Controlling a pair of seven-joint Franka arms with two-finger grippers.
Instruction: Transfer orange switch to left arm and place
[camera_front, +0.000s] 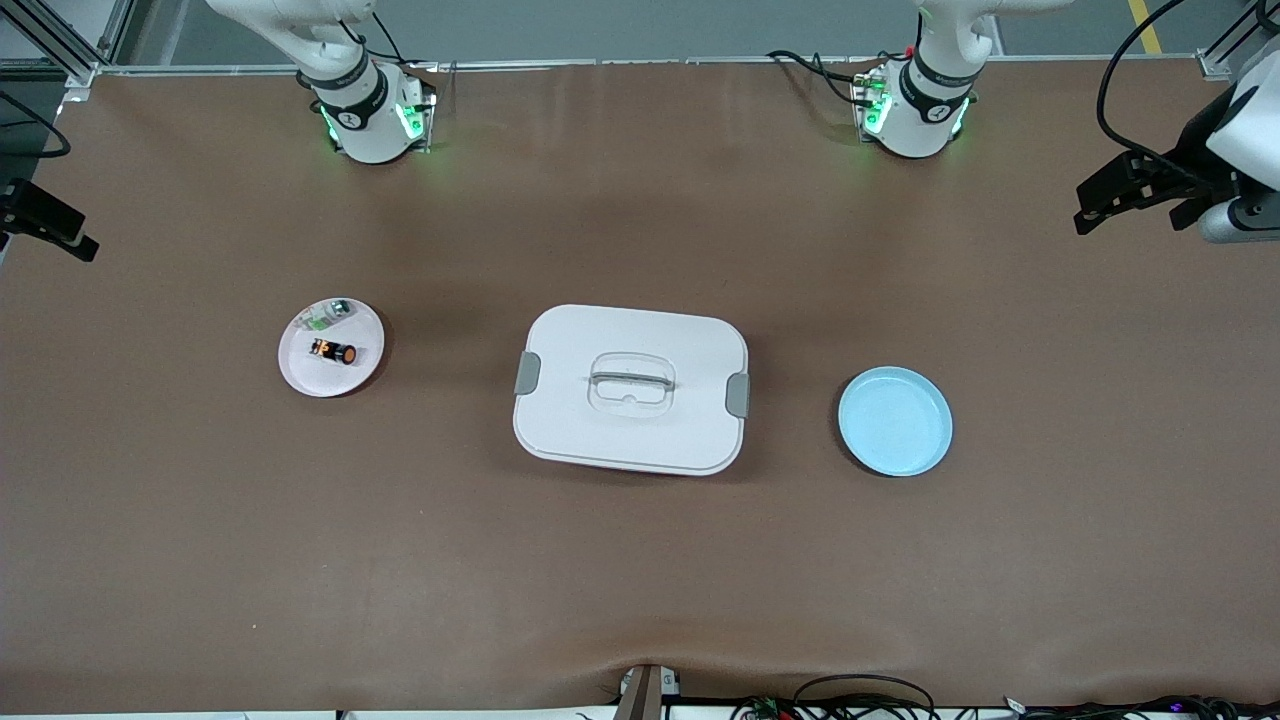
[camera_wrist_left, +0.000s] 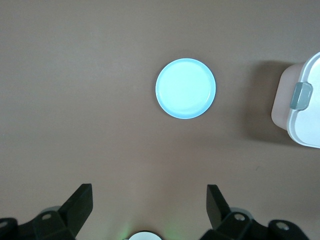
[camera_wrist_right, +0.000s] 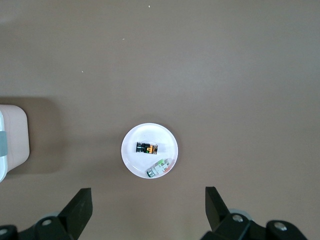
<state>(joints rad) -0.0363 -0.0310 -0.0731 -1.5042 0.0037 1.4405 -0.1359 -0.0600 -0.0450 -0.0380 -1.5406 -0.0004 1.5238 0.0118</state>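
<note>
The orange switch (camera_front: 333, 351) lies on a small white plate (camera_front: 300, 378) toward the right arm's end of the table. In the right wrist view the switch (camera_wrist_right: 147, 148) and its plate (camera_wrist_right: 150, 132) lie well below my right gripper (camera_wrist_right: 148, 197), which is open and empty high over the table. The white lidded box (camera_front: 630, 440) stands mid-table; its edge shows in both the right wrist view (camera_wrist_right: 12, 135) and the left wrist view (camera_wrist_left: 305, 125). My left gripper (camera_wrist_left: 150, 195) is open and empty, high over the table. Both grippers show in the front view.
A green-and-clear component (camera_front: 330, 315) lies on the white plate beside the switch, also in the right wrist view (camera_wrist_right: 159, 168). An empty light blue plate (camera_front: 895, 420) sits toward the left arm's end, also in the left wrist view (camera_wrist_left: 185, 88). My black grippers hang at both table ends.
</note>
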